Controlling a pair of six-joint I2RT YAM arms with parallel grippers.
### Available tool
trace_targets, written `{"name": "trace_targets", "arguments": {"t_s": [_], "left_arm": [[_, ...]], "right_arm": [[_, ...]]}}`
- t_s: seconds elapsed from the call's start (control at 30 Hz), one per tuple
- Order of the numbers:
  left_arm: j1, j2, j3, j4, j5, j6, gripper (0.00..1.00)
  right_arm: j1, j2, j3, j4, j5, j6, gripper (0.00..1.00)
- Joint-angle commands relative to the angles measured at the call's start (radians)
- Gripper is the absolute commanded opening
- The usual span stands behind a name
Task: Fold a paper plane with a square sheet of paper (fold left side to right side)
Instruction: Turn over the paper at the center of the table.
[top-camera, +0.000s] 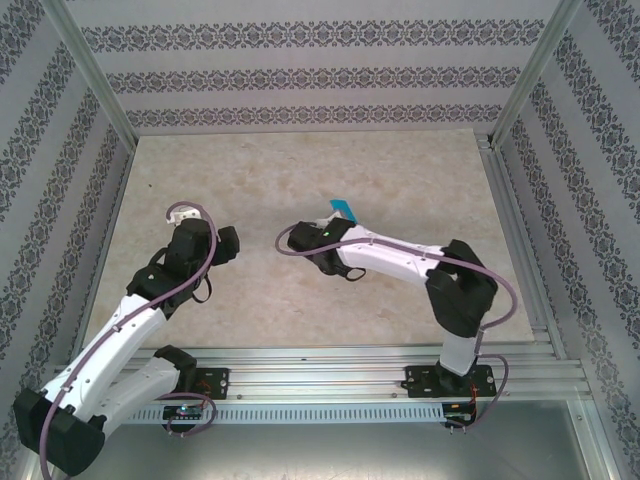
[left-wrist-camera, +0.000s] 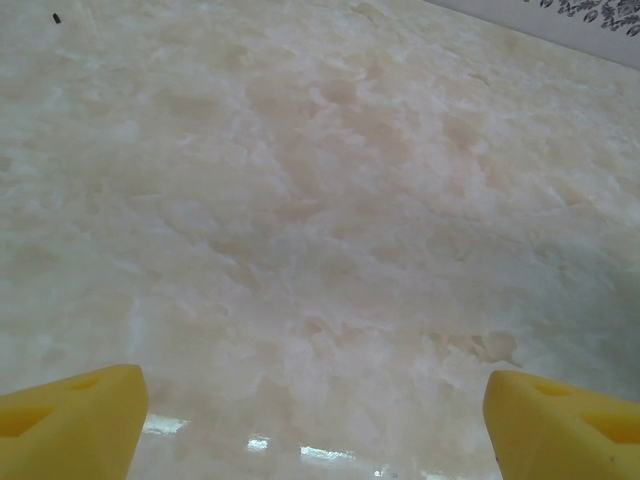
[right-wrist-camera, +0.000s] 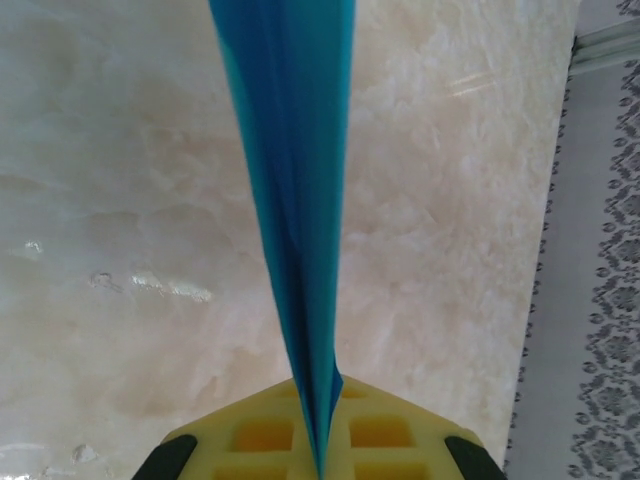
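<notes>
Cyan-blue folded paper (right-wrist-camera: 290, 180) is pinched at one end by the right gripper (right-wrist-camera: 320, 430). The yellow jaws are clenched on it, with the layers running edge-on out of the seam between the pads. From above, the paper shows as a small blue tab projecting from the gripper toward the far side, a little right of centre over the desk (top-camera: 300, 170). It appears to be carried clear of the surface. Whether its far end touches the desk cannot be told, since the wrist view cuts it off at the top edge.

The left gripper (left-wrist-camera: 315, 430) sits well apart to the left, over bare desk. Its jaws are released and spread wide, with nothing between them.

Hazards from this position, as a judgement:

1. Slip. The hold is taken on one narrow end only. Thin paper may slide or pivot in the pads if the arm swings quickly, and the alignment of the layers would be lost.
2. Spring-open. The layers fan apart away from the pads. If the paper is set down without being pressed flat, the fold may relax and the crease go soft.
3. Skewed crease. If the left jaws close on the free end off-line, left edge will not meet right edge.
4. Tear. If both arms pull at once against a clenched hold, the sheet may rip at the pads.
5. Crumple. Lowering the paper tip-first onto the desk would buckle it.
</notes>
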Motion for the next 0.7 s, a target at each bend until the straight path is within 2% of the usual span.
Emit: {"name": "trace_targets", "arguments": {"t_s": [0.0, 0.33, 0.5, 0.67], "left_arm": [[0.018, 0.0, 0.007, -0.025, 0.039, -0.022, 0.88], [0.029, 0.061, 0.029, -0.028, 0.108, -0.026, 0.88], [0.03, 0.079, 0.036, -0.034, 0.125, -0.025, 0.89], [0.033, 0.085, 0.033, -0.022, 0.18, -0.028, 0.89]], "right_arm": [[0.012, 0.115, 0.074, -0.125, 0.067, 0.044, 0.0], [0.034, 0.281, 0.154, -0.083, -0.033, -0.023, 0.02], [0.054, 0.264, 0.155, -0.039, -0.124, -0.052, 0.18], [0.068, 0.147, 0.116, 0.046, -0.281, -0.074, 0.44]]}}
